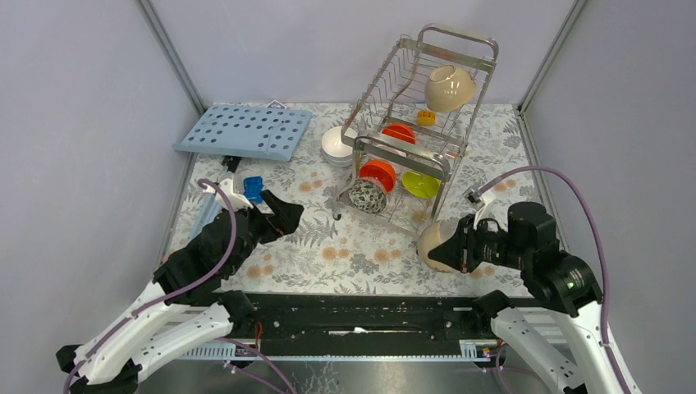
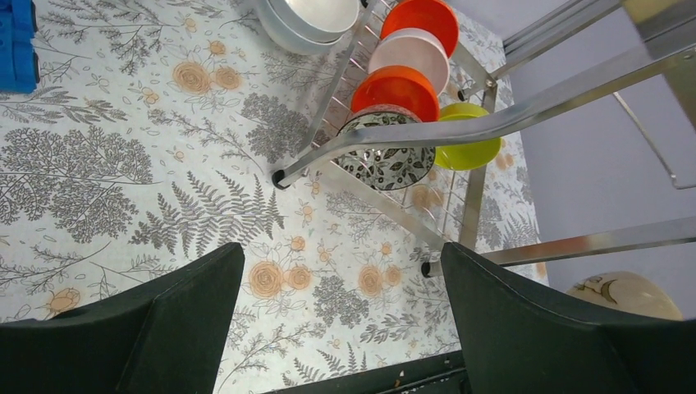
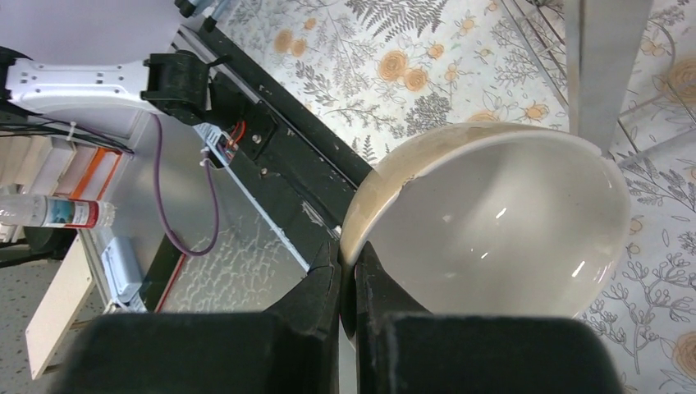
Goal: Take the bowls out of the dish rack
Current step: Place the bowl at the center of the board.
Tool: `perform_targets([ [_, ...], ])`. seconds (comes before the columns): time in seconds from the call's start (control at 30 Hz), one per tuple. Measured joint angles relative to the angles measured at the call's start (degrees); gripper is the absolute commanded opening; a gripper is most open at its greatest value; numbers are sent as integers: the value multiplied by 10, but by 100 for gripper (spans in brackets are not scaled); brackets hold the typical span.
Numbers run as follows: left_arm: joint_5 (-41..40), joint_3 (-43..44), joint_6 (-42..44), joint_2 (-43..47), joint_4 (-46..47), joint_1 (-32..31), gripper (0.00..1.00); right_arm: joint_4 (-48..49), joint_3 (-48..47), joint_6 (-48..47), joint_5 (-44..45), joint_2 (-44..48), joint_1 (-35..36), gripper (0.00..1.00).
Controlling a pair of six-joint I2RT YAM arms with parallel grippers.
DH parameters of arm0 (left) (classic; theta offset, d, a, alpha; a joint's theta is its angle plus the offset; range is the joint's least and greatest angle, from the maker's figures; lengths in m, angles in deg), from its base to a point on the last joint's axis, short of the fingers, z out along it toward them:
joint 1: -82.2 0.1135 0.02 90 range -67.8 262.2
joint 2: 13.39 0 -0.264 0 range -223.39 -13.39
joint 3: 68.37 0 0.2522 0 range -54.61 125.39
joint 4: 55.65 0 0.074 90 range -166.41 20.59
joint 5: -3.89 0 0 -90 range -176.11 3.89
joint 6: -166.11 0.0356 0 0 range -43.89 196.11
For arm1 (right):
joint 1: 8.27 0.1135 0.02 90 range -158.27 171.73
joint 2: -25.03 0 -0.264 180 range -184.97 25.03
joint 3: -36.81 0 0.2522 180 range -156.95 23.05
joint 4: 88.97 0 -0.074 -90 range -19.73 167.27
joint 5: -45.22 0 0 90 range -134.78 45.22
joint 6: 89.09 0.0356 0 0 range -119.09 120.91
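Note:
The steel wire dish rack (image 1: 460, 35) stands at the back right. A cream bowl (image 1: 449, 87) lies tilted on its upper tier. The lower tier holds two orange-red bowls (image 1: 377, 174), a speckled bowl (image 1: 367, 197) and a lime-green bowl (image 1: 420, 184). In the left wrist view a white bowl (image 2: 410, 53) stands between the orange ones (image 2: 396, 89). My right gripper (image 3: 349, 258) is shut on the rim of a cream-beige bowl (image 3: 492, 222), held on edge high over the table in front of the rack's right front corner. My left gripper (image 2: 341, 254) stands open over the cloth, left of the rack, holding nothing.
Stacked white bowls (image 1: 336, 146) sit on the table just left of the rack. A light-blue perforated board (image 1: 246, 131) lies at the back left, with a small blue block (image 1: 253, 188) near my left gripper. Grey walls enclose the table on three sides.

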Motion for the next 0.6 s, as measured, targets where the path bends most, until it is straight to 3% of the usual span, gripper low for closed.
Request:
perform_targets([
  [0.33, 11, -33, -4, -5, 2, 0, 95, 25, 90, 1, 38, 16, 0, 0],
  [0.6, 33, -53, -13, -24, 29, 0, 95, 29, 99, 0, 54, 7, 0, 0],
])
